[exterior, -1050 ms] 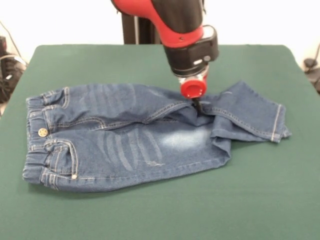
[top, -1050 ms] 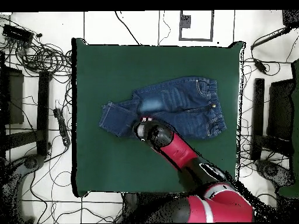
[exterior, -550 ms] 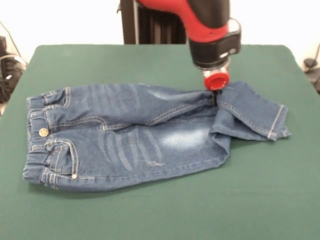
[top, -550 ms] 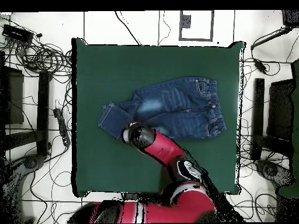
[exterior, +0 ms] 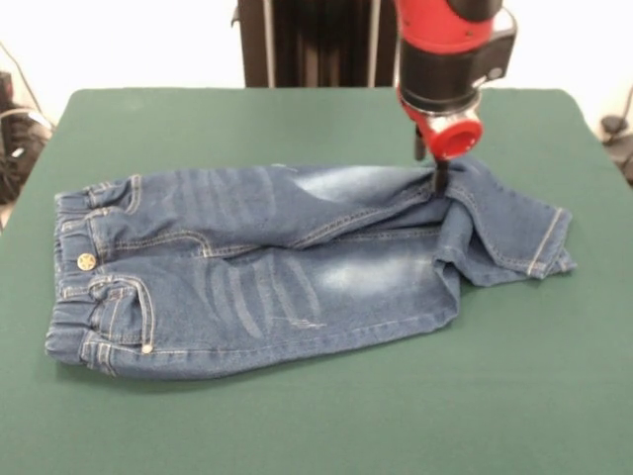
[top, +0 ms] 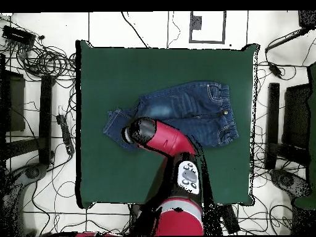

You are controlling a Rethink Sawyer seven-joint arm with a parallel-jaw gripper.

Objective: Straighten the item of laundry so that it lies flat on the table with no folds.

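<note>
The item of laundry, a small pair of blue jeans [exterior: 277, 267], lies across the table [exterior: 198, 119] with its waistband at the left and its legs pointing right. The far leg is still doubled over near its cuff [exterior: 547, 242] at the right. My gripper [exterior: 438, 184] comes down from above onto the far leg just left of that fold, and it is shut on a pinch of denim there. In the overhead view the arm's wrist [top: 141, 133] covers the gripper and the left part of the jeans [top: 197, 111], which lie near the middle of the table [top: 123, 68].
Cables [top: 43, 58] and dark stands [top: 273, 123] lie on the floor around the table. Green cloth [exterior: 326, 416] stretches between the jeans and the near edge.
My gripper has moved right across the front view, dragging the far leg's fabric with it. The folded part of that leg has shifted right and grown smaller.
</note>
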